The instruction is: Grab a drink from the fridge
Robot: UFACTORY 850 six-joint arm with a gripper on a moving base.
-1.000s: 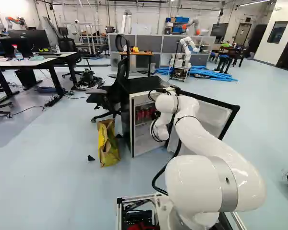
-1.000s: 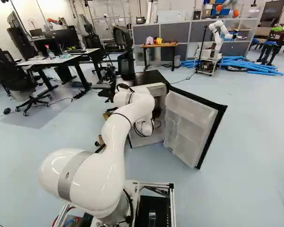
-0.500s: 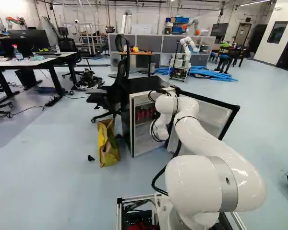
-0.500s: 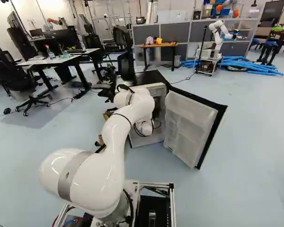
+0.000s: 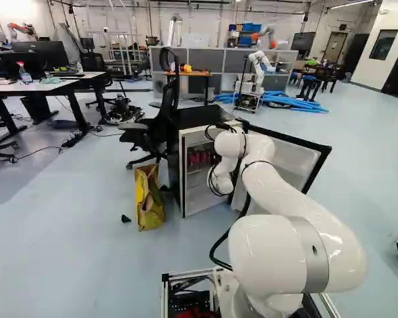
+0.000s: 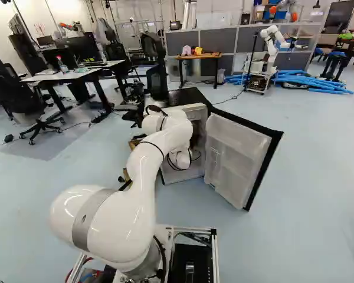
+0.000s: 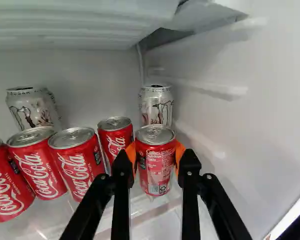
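A dark part of the gripper (image 5: 216, 159) shows beside the arm's wrist, inside the fridge (image 5: 183, 173), whose door (image 6: 239, 156) stands open. In the wrist view the gripper (image 7: 156, 159) has its orange pads pressed on both sides of an upright red can (image 7: 156, 172), shut on it. The can is at the shelf (image 7: 140, 212) front. Right behind it is a white can (image 7: 157, 107). Beside the held can stands another red can (image 7: 115, 137), with several more red ones (image 7: 77, 160) farther along and a second white can (image 7: 32, 110) behind them.
The fridge's side wall (image 7: 250, 125) rises beside the held can, and a white panel (image 7: 80, 22) hangs above the cans. A yellow bag (image 5: 148, 199) stands on the floor beside the fridge, near a black chair (image 5: 160, 129). Another robot (image 5: 257, 66) stands beyond.
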